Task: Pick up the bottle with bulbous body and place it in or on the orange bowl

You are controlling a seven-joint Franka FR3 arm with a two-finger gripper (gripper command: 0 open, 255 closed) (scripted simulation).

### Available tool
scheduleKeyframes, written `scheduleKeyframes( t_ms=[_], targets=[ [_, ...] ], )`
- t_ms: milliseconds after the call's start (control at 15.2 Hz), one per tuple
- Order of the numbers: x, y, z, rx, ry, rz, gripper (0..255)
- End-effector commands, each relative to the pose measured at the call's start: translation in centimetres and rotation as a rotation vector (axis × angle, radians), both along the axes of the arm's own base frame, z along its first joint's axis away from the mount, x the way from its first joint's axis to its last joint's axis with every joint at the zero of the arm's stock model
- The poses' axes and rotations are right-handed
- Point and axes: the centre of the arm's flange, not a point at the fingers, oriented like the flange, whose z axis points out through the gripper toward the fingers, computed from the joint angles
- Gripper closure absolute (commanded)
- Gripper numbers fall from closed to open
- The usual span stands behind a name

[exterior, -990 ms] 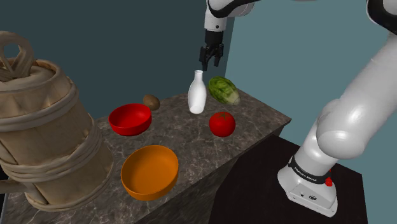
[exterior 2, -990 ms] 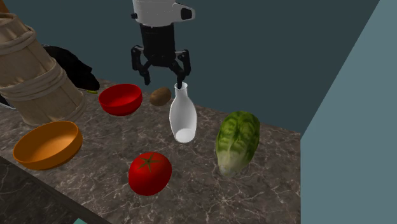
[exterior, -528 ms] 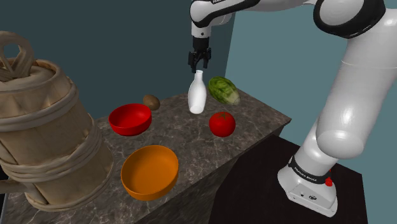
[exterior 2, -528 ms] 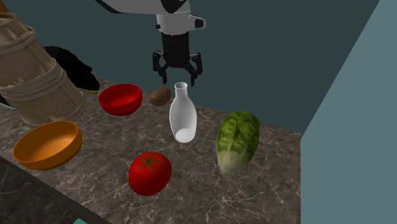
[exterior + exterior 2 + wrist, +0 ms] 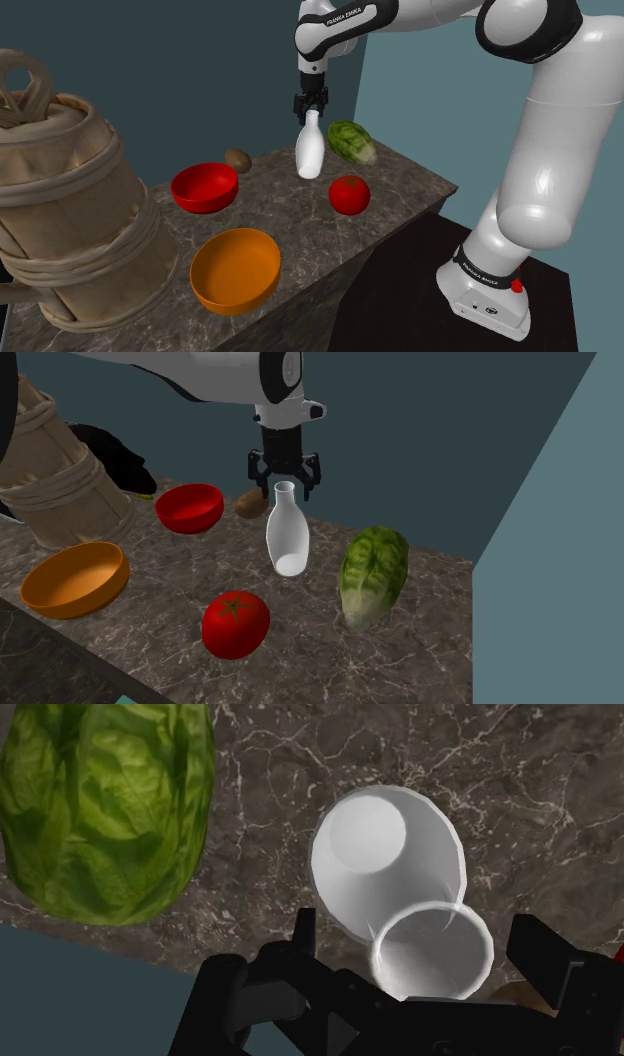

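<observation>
Pincer (image 5: pixel 284 487) open, fingers either side of bottle (image 5: pixel 287 537) mouth, not touching; nothing held. Bottle upright on surface (image 5: pixel 430 642), upper centre of shoulder view, lettuce (image 5: pixel 352 142) just to its right. Looks rigid, smooth, likely slippery, maybe breakable. Body too wide: take narrow neck under rim, squeeze gently. Orange bowl (image 5: pixel 235 268) lower left, well apart.

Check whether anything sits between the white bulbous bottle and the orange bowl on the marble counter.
Nothing visible blocks it. The white bulbous bottle and orange bowl have bare marble counter between them; the red bowl and red tomato flank that path.
</observation>
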Motion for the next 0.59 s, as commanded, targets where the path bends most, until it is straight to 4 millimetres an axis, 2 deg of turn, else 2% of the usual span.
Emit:
scheduleKeyframes(
  t_ms=[0,462,528],
  targets=[
    [-0.05,0.01,-0.4,0.0,0.0,0.0,0],
    [-0.04,0.01,-0.39,0.0,0.0,0.0,0],
    [-0.04,0.01,-0.39,0.0,0.0,0.0,255]
  ],
)
